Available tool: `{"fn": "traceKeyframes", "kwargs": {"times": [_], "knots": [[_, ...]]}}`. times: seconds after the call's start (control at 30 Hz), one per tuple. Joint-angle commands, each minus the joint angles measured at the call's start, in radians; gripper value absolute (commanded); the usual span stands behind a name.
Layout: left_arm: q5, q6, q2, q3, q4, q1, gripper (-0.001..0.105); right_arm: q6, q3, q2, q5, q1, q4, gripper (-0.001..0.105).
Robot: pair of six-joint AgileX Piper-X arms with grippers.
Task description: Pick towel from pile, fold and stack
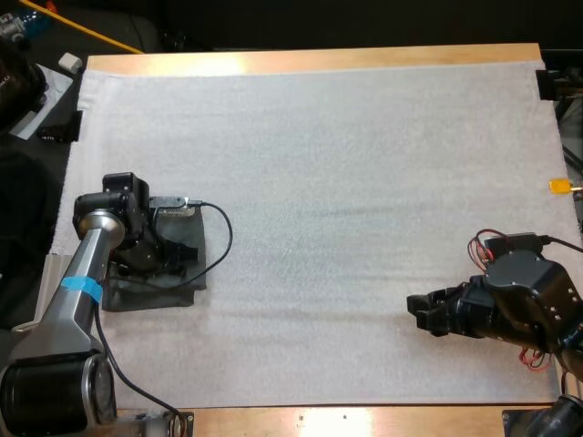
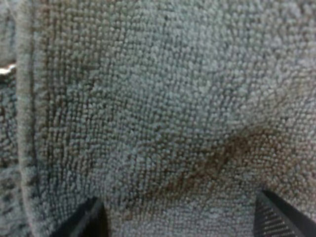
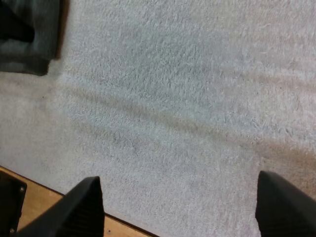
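The left gripper (image 1: 153, 251) sits low over a folded dark grey-green towel (image 1: 150, 293) at the left side of the white mat (image 1: 346, 182). Its 2 fingers stand apart, pointing down at the pile of the cloth with nothing clamped between them. Whether this is 1 towel or a stack is hard to tell. The right gripper (image 1: 419, 310) hovers over bare mat well apart from the towel, fingers also spread. This looks like the stacking step. The next move probably calls for a straight lift that doesn't snag the fold.
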Motion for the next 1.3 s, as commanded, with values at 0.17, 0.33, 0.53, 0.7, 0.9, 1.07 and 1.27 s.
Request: {"fn": "traceKeyframes", "kwargs": {"times": [0.17,0.33,0.53,0.7,0.9,1.07,1.27], "knots": [[0.051,-0.006,-0.040,-0.107,-0.006,0.002,0.061,-0.003,-0.004,-0.007,-0.014,0.000,-0.014,0.063],[0.067,-0.026,-0.053,-0.142,-0.116,0.003,0.061,0.002,-0.006,-0.009,-0.031,0.000,-0.084,0.063],[0.067,-0.034,0.003,-0.135,-0.141,0.003,0.061,0.016,-0.004,-0.006,-0.023,0.000,-0.095,0.063],[0.077,-0.048,0.068,-0.134,-0.162,0.004,0.061,0.025,-0.004,-0.006,-0.026,0.000,-0.121,0.063],[0.082,-0.057,0.115,-0.138,-0.156,0.003,0.061,0.028,-0.005,-0.007,-0.028,0.000,-0.125,0.063],[0.083,-0.057,0.115,-0.161,-0.125,0.002,0.061,0.027,-0.004,-0.007,-0.026,0.000,-0.113,0.063],[0.086,-0.058,0.141,-0.160,-0.128,-0.002,0.061,0.030,-0.005,-0.003,-0.026,0.000,-0.118,0.063]]}}
